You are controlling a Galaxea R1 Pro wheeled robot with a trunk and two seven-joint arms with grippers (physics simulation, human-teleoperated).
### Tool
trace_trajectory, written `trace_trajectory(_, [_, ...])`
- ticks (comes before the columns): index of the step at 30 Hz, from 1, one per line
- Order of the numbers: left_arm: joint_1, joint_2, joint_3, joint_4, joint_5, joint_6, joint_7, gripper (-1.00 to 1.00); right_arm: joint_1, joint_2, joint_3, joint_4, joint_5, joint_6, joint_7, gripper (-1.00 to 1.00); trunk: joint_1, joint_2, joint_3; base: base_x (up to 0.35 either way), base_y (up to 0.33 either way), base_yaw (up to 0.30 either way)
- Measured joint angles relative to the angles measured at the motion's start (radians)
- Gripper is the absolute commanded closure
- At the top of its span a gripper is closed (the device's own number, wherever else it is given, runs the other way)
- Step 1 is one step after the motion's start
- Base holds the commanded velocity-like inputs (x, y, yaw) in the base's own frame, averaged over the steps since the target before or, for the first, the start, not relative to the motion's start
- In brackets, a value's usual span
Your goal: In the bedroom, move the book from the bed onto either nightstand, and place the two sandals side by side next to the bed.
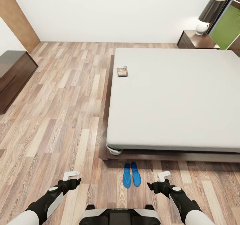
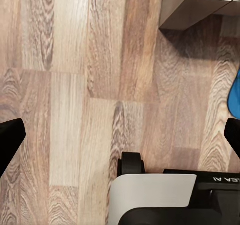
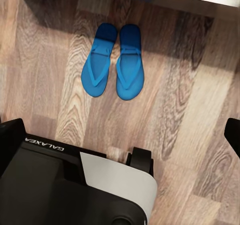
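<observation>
The book (image 1: 122, 71) lay flat on the bed (image 1: 173, 98), close to the bed's left edge and nearer the foot than the headboard end, its long axis roughly parallel to that edge. The two sandals (image 1: 131, 175) rested on the wooden floor (image 1: 66, 102) just off the near long side of the bed, near its left corner, side by side and nearly touching, their long axes pointing toward the bed frame; in the right wrist view the sandals (image 3: 113, 61) showed their straps upward. The nightstand (image 1: 196, 40), carrying a lamp (image 1: 209, 14), stood at the head of the bed on its far right side, well apart from the book. A long low cabinet (image 1: 13, 78) stood against the wall across the floor from the bed. The left gripper (image 1: 71, 177) and right gripper (image 1: 162, 178) hovered over the floor short of the bed's near side, fingers apart and holding nothing.
</observation>
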Motion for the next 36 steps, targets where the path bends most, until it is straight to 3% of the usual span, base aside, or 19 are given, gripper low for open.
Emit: trace_trajectory(36, [0.000,0.000,-0.002,0.000,-0.001,0.000,0.000,-1.00,0.000,0.001,0.002,0.008,-0.003,-0.001,-0.001,-1.00,0.000,0.000,0.060,0.000,0.000,0.000])
